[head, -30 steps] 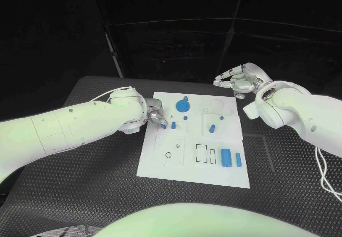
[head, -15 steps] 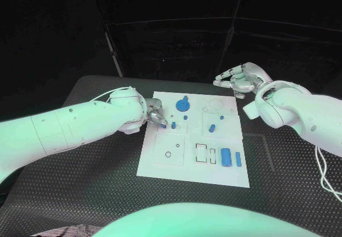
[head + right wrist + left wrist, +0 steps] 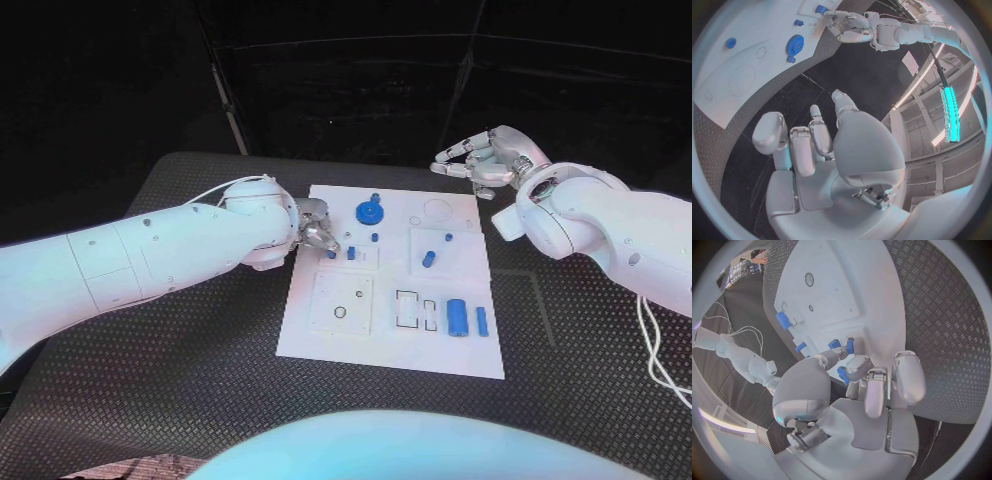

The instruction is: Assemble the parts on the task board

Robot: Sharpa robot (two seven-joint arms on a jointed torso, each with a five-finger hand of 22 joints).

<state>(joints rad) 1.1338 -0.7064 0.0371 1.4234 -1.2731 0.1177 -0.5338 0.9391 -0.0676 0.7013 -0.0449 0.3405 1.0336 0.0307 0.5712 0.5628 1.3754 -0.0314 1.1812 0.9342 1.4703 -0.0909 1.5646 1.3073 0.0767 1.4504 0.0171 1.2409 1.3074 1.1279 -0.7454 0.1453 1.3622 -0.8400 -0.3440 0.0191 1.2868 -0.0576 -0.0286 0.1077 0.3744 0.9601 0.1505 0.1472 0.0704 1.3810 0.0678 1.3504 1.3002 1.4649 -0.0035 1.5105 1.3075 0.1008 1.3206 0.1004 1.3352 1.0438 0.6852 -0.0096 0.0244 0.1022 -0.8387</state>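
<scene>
While left hand (image 3: 315,236) stays at small part (image 3: 330,254), nothing moved.

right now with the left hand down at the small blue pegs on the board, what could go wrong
1. The left hand has its fingertips right at a small blue peg, with another peg close beside it; a sideways slip could tip the neighbour.
2. The task board lies loose on the black table; pressing down off-centre might shift it.
3. The right hand hovers beyond the board's far edge, holding nothing, so it isn't steadying the board.
</scene>
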